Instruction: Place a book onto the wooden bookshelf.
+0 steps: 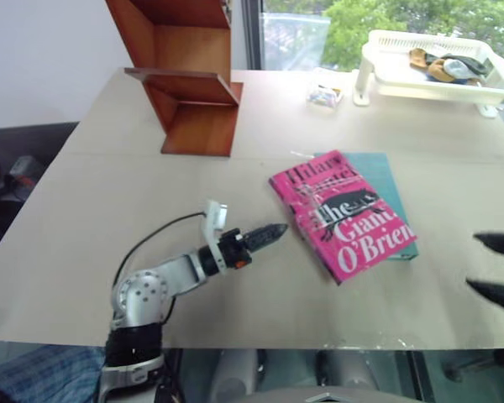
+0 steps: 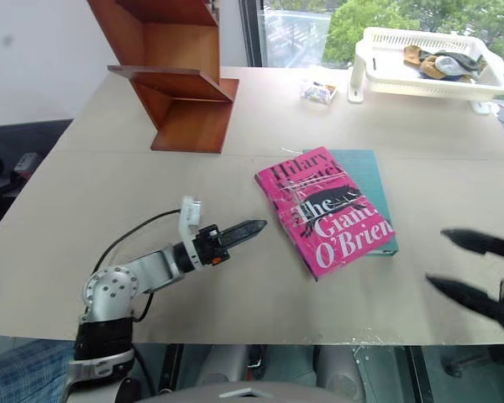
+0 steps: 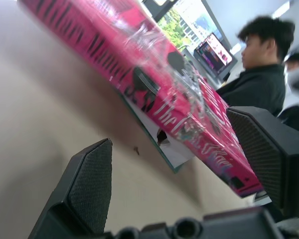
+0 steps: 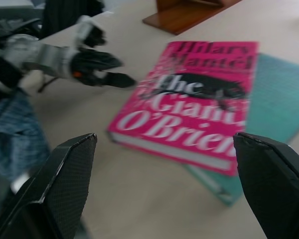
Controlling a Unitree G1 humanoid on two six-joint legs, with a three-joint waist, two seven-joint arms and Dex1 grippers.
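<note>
Pink book [image 1: 343,215] flat on table [image 1: 109,218], atop teal book [image 1: 386,168] mostly hidden beneath. Left gripper [image 1: 269,236] just beside it, fingers apart, empty. Right gripper [image 2: 475,269] spread wide, cut off at frame edge. Wooden bookshelf [image 1: 189,75] beyond, top cropped.

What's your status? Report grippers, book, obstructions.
Left gripper open, low beside the pink book. Right gripper open, empty. Book flat atop teal book, ungripped. Wooden bookshelf unobstructed.

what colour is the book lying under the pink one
Teal: a plain teal book lies under the bright pink book. It shows best in the right wrist view.
</note>
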